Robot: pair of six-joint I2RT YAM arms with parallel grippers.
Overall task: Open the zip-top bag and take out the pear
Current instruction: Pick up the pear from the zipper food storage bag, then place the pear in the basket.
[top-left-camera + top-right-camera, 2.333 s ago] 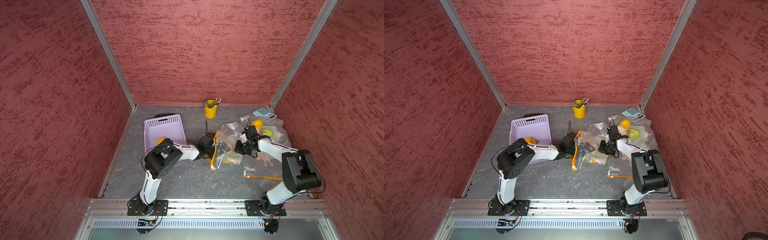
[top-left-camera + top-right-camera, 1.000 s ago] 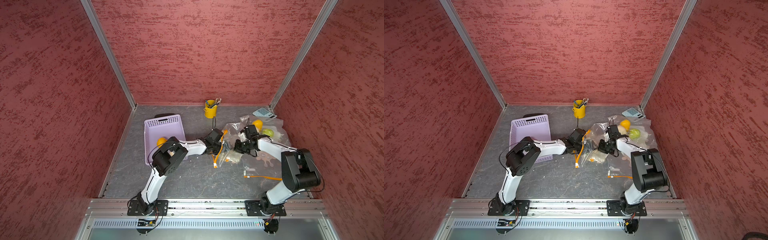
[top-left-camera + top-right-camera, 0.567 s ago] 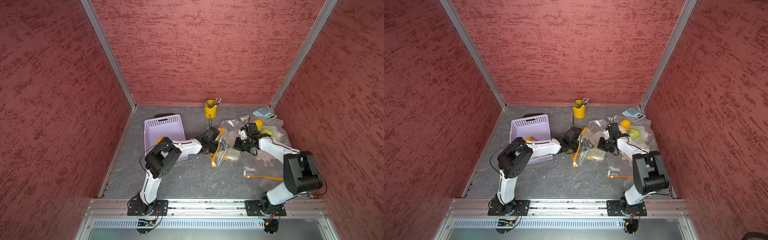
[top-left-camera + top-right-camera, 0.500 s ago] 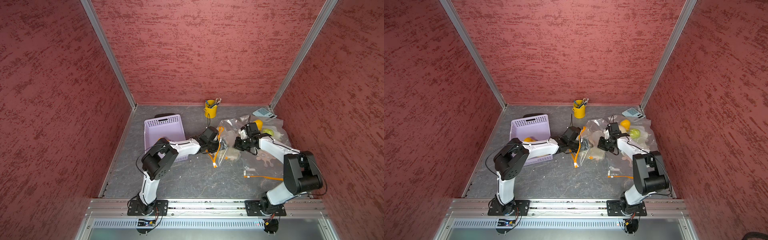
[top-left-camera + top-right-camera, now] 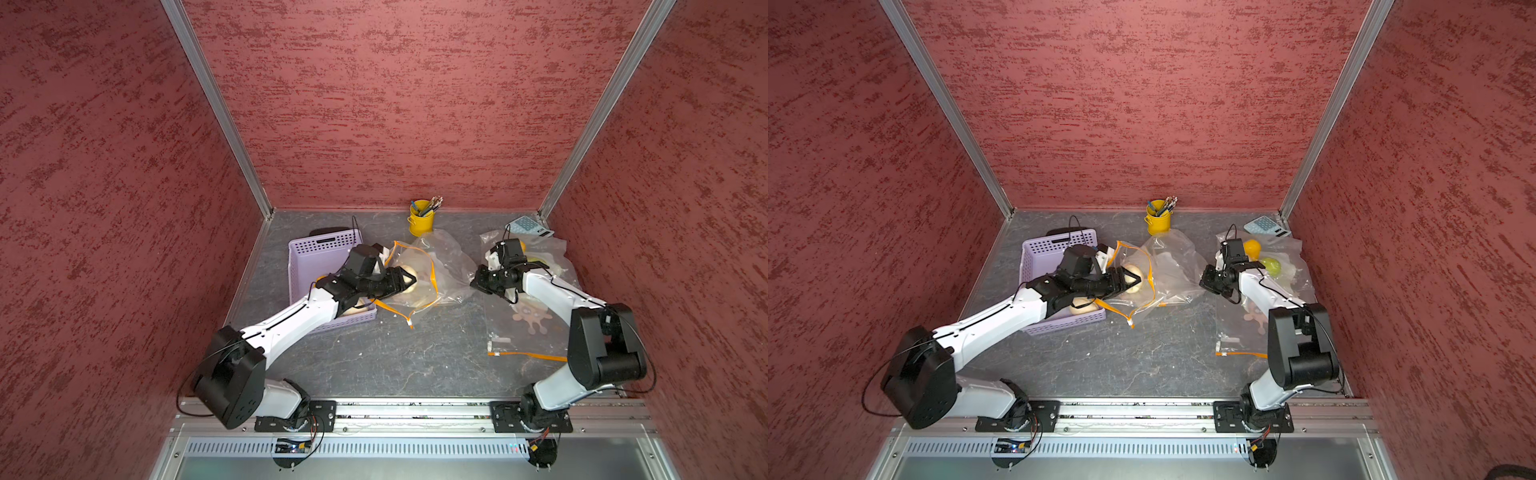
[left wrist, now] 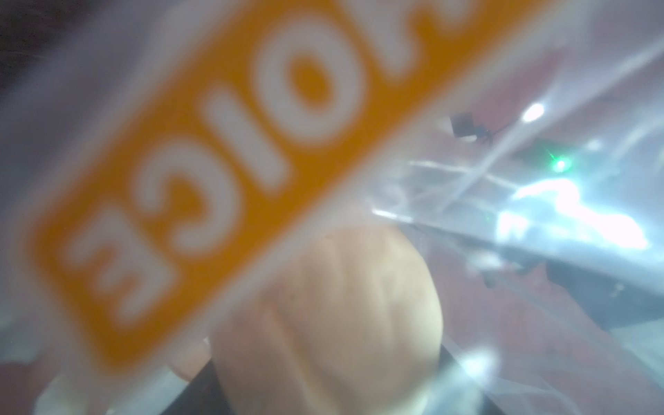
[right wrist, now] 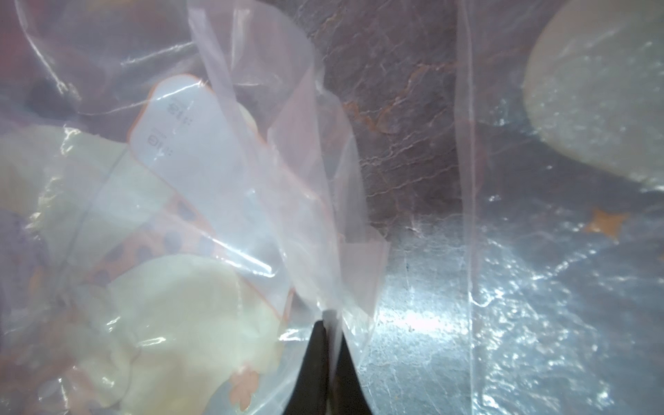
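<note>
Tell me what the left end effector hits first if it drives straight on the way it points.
The pear, inside the open zip-top bag. The left end effector is through the bag's mouth with the pear right at its fingertips, possibly between them; the depth is unclear.
</note>
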